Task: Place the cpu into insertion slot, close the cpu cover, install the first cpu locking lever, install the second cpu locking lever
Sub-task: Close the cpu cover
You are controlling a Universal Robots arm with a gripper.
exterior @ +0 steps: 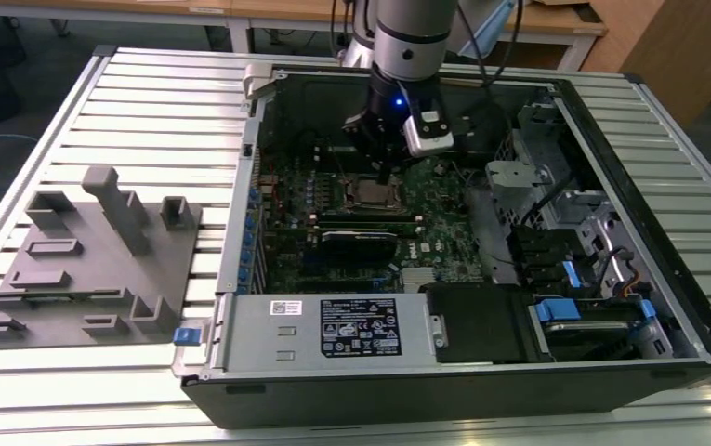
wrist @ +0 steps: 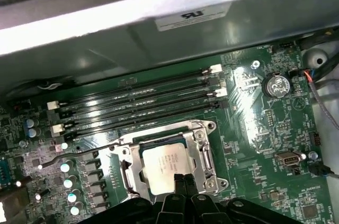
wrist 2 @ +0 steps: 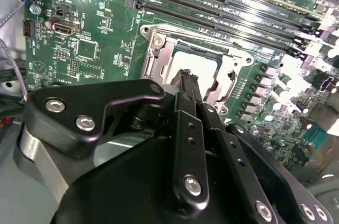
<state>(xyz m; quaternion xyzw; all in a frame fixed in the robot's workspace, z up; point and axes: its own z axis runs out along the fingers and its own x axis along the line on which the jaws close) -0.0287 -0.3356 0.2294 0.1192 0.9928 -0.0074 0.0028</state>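
Black metal fingers (wrist: 178, 182) sit pressed together, pinching nothing, their tips over one edge of the cpu (wrist: 165, 164); we cannot tell whether they touch it. We see the cpu lying flat in the insertion slot (exterior: 372, 193), so we judge the first step done. The cpu cover (wrist: 201, 150) looks lowered, its silvery frame ringing the chip, so the second step seems done as well. One thin locking lever (wrist: 79, 153) reaches out from the slot across the motherboard (wrist: 254, 144), and we judge it not latched. The second lever we cannot make out, so both lever steps appear left. By our count: two fingers, one cpu, one slot, one cover, one lever plainly seen, and four long black memory slots (wrist: 137, 102) just beyond the socket. Further out, in the exterior view, one arm (exterior: 411, 37) dips into one open computer case (exterior: 454, 400) on the slatted desk (exterior: 157, 102), with one grey fixture (exterior: 95, 260) toward the exterior view's left.
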